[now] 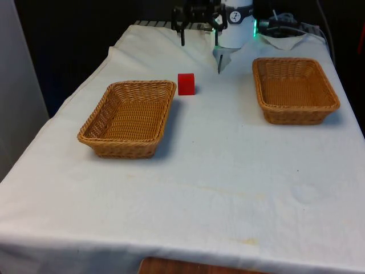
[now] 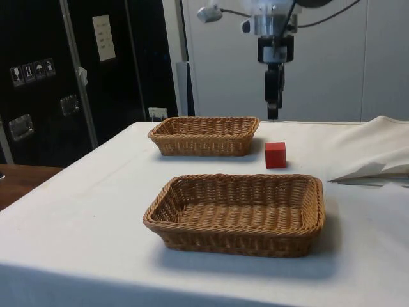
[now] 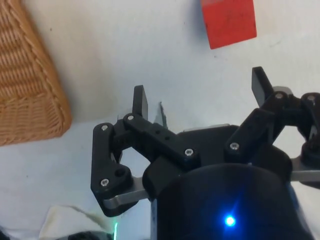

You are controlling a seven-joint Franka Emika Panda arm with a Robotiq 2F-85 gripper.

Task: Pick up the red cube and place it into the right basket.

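Front view: the cube (image 1: 186,83) is sitting on the cloth (image 1: 228,160), just beside the far right corner of the basket (image 1: 128,117) on the front view's left; the right basket (image 1: 294,89) is lying well apart; the gripper (image 1: 199,31) is hanging above the far end.

Side view: the gripper (image 2: 273,102) is hovering above the cube (image 2: 275,155).

Wrist view: the fingers (image 3: 140,101) are standing wide apart, gripping nothing; the cube (image 3: 229,21) is lying ahead of them.
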